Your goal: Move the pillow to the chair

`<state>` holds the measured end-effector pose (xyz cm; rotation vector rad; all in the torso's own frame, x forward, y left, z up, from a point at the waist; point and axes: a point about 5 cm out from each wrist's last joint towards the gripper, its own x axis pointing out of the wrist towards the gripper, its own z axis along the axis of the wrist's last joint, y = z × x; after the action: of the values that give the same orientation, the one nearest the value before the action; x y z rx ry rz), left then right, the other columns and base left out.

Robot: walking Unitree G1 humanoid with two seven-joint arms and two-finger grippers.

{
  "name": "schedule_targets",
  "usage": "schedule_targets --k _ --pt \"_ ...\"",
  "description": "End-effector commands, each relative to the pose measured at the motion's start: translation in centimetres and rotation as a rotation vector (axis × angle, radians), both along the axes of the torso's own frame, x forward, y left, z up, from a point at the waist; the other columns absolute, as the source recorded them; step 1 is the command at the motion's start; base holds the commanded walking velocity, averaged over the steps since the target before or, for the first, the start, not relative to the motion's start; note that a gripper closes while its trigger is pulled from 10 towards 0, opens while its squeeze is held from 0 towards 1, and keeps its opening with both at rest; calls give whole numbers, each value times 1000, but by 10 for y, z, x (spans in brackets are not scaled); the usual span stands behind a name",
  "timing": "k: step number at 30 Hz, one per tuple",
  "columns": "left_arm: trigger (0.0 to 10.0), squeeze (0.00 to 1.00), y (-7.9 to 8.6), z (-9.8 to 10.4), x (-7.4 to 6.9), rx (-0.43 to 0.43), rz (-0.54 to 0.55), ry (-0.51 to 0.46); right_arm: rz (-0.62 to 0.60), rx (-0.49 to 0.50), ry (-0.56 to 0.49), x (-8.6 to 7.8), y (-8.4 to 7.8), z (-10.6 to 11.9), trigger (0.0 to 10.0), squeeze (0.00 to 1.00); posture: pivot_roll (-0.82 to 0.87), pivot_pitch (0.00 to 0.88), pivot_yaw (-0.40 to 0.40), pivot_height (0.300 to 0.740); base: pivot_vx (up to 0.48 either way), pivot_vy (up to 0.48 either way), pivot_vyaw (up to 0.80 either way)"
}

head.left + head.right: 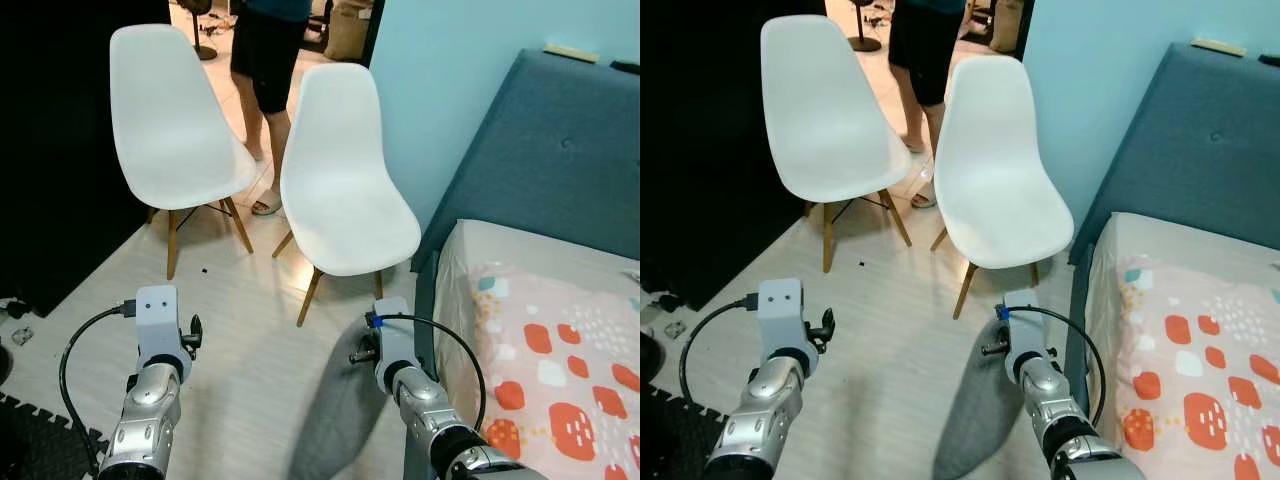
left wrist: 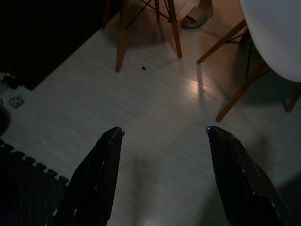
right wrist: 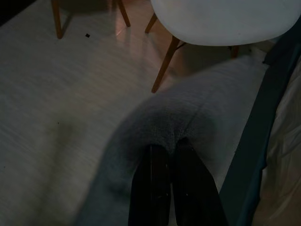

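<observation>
Standing before a blue bed (image 1: 560,160) with a spotted sheet, the robot faces two white chairs; the nearer chair (image 1: 345,190) lies ahead of the right gripper (image 3: 171,146), slightly toward the robot's left, and a second chair (image 1: 175,120) stands beyond the left gripper (image 2: 162,134). A person's legs (image 1: 262,70) show behind the chairs. The grey pillow (image 3: 174,117) hangs from the right gripper, its fingers pinched tight on a fold of cloth, its long axis drooping down to the floor beside the bed frame. The left gripper's fingers are spread wide and hold nothing, hovering over bare floor. The right arm is plainly the nearer; the coming move likely means lifting the pillow forward onto the nearer chair's seat.
</observation>
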<state>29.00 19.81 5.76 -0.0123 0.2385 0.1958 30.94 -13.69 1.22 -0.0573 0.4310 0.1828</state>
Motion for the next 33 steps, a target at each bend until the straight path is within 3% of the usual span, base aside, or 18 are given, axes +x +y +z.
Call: schedule_targets --k 1,18,33 --pt "10000 0 -1 -3 -1 -5 -5 10 -2 -1 -60 7 -2 10 10000 0 68 51 -93 740 0 0 0" --pt "10000 0 -1 -3 -2 -22 -21 4 0 -4 -53 5 -2 8 10000 0 66 46 -88 740 0 0 0" --pt "10000 0 -2 -2 -1 -29 -28 1 -6 -6 -50 5 -3 8 10000 0 63 53 -84 740 273 0 0"
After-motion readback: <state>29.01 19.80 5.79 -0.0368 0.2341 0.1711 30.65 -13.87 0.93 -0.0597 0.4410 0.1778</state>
